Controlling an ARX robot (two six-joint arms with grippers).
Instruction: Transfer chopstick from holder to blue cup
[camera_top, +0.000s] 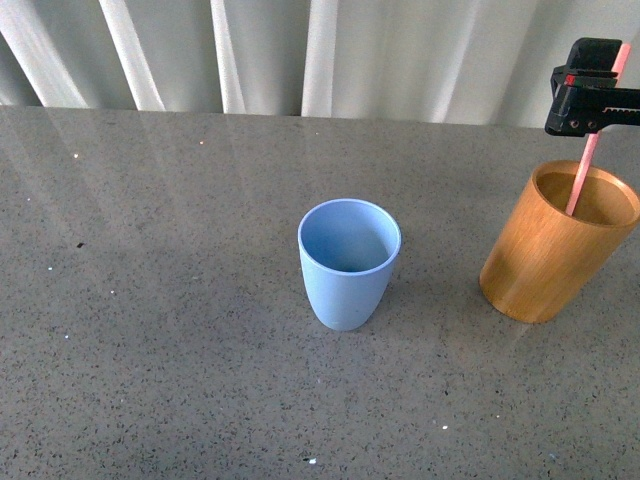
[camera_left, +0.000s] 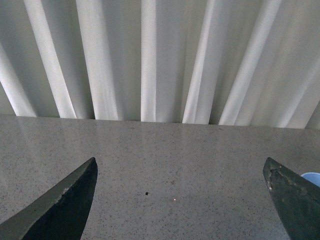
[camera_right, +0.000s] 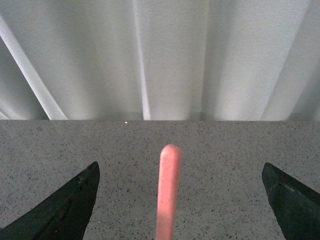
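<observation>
**Desk:** Where's the chopstick?

**Me:** I've got the chopstick (camera_top: 592, 135) standing in the bamboo holder (camera_top: 550, 255). Its lower end is down inside, toward the near left side of the bore. It leans so that the top tips up and to the right, and it reaches well above the rim.

**Desk:** And your right gripper?

**Me:** My right gripper (camera_right: 179, 169) is up at the stick's upper part, above the holder. On the right wrist view both dark fingers (camera_right: 65, 210) are spread wide. The pink stick rises between them, and I see a gap on each side, so it isn't clamped. On the front view the black gripper body crosses the stick just below its top end.

**Desk:** The blue cup?

**Me:** The blue cup (camera_top: 348, 262) stands upright near the middle of the table with its mouth open to me. It is left of the holder and clearly apart from it.

**Desk:** Left side?

**Me:** The left gripper (camera_left: 180, 167) doesn't show on the front view. Its own wrist view shows the fingers held wide apart, with only the grey speckled countertop (camera_top: 150, 350) between them. A sliver of the blue cup's rim peeks in at the frame edge beside one finger. A white pleated curtain (camera_top: 270, 50) hangs along the table's far edge.
</observation>
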